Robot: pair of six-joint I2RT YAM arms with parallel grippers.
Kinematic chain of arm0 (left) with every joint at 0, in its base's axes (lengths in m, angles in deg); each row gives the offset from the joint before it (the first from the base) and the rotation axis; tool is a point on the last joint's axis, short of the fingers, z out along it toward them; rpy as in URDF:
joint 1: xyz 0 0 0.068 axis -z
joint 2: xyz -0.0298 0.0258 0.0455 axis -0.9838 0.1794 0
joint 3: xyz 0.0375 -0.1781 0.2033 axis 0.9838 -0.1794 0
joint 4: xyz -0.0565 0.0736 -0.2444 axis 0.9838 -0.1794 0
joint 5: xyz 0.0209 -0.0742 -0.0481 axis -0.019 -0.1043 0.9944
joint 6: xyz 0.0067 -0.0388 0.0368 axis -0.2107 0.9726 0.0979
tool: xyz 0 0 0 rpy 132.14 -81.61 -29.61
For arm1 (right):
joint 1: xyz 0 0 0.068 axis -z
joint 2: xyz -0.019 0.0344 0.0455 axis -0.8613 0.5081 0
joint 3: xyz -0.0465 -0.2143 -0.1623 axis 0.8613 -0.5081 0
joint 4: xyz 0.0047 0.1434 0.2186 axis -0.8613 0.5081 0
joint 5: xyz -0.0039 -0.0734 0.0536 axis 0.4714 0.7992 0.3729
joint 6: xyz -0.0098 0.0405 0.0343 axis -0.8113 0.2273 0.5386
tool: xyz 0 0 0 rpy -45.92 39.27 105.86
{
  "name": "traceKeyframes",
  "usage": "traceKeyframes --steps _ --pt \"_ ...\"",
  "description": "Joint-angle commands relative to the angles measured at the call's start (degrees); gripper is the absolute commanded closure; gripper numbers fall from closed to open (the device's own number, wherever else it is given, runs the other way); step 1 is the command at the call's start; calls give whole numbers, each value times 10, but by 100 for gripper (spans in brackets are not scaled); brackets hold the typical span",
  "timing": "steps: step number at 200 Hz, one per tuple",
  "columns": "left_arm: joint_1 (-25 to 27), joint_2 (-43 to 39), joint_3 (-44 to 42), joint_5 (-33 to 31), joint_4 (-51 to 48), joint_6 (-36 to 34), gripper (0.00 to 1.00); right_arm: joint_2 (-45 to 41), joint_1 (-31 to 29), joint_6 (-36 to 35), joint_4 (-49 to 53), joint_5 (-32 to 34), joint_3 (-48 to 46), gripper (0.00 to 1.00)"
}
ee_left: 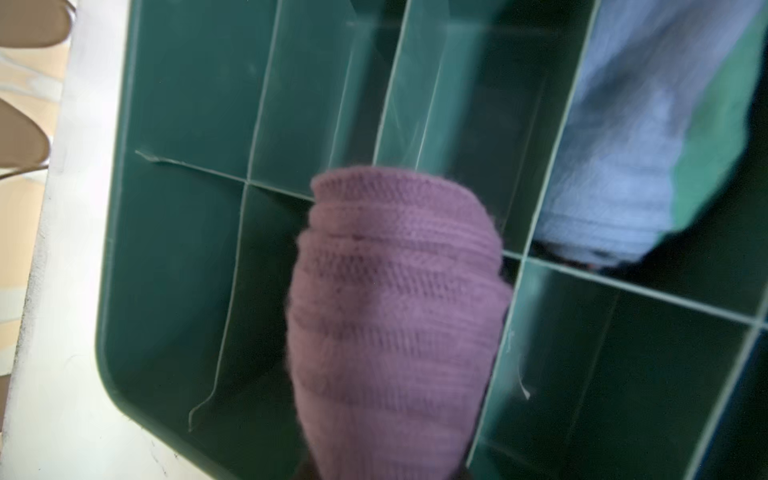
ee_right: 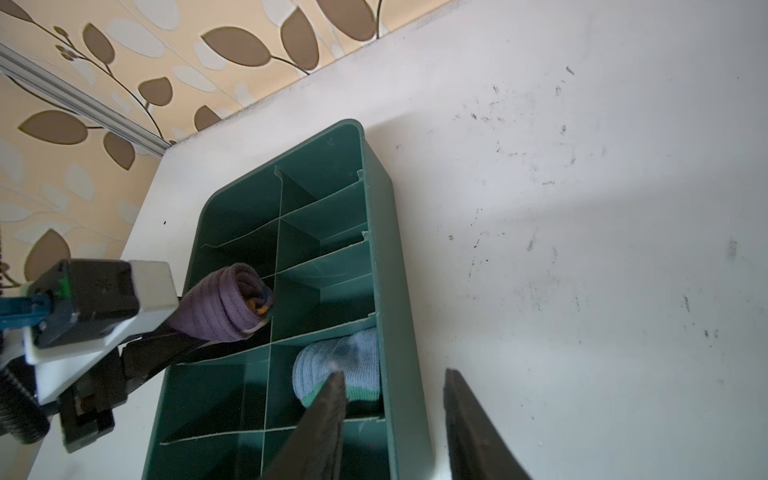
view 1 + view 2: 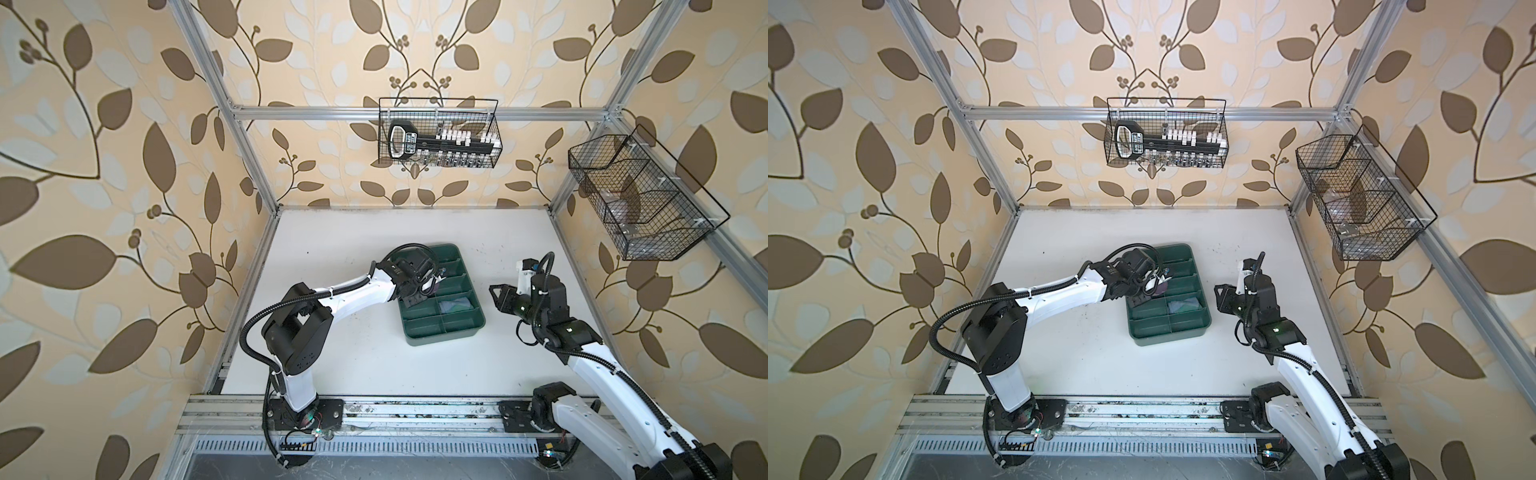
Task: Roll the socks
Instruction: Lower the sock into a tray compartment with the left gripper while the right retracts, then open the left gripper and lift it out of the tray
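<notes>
Quick status from my side. My left gripper (image 3: 424, 289) is clamped on the purple sock (image 2: 224, 307), which is rolled up into a tight little bundle. In the right wrist view you can see the spiral end of the roll, with a bit of orange peeking out of the middle. I'm holding it over the left column of the green tray (image 3: 444, 337), roughly halfway along it, with the free end poking toward the centre divider. I honestly can't tell whether the roll is touching the dividers or just hanging above them.

The grey-blue sock (image 2: 340, 370) is rolled too, with its green bit showing. It's lying down inside a right-column compartment, second one from the near end in both top views. That puts it one row nearer and across the divider from the purple roll, close but not touching.

My right gripper (image 3: 495, 297) has its jaws spread with nothing between them. It sits just off the tray's right wall above the desk (image 3: 353, 374), pointing at the tray, level with the grey-blue sock's compartment.
</notes>
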Motion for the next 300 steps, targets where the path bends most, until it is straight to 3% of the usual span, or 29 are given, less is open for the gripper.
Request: traceKeyframes --steps 1,66,136,167,186,244,278,291,300 --pt "-15 4 -18 -13 -1 -18 100 9 3 -5 -20 -11 -11 60" --pt "-42 24 -1 48 -98 -38 100 44 4 -5 -42 -26 -16 60" --pt "-50 96 60 47 -127 -13 100 37 4 -3 -32 -28 -13 60" --pt "-52 66 55 36 -113 -3 46 26 5 -16 -23 -37 -4 56" --pt "-52 40 58 36 -115 -6 27 20 6 -23 -21 -39 3 50" --pt "-52 -69 39 29 -68 21 15 35 12 -58 -35 -70 42 44" --pt "-52 -246 -68 -91 114 139 10 133 0 -114 0 -115 123 48" --pt "-53 -329 -133 -142 178 198 2 180 -20 -145 20 -116 164 48" --pt "-54 -385 -178 -169 207 230 1 220 -34 -165 31 -106 192 48"
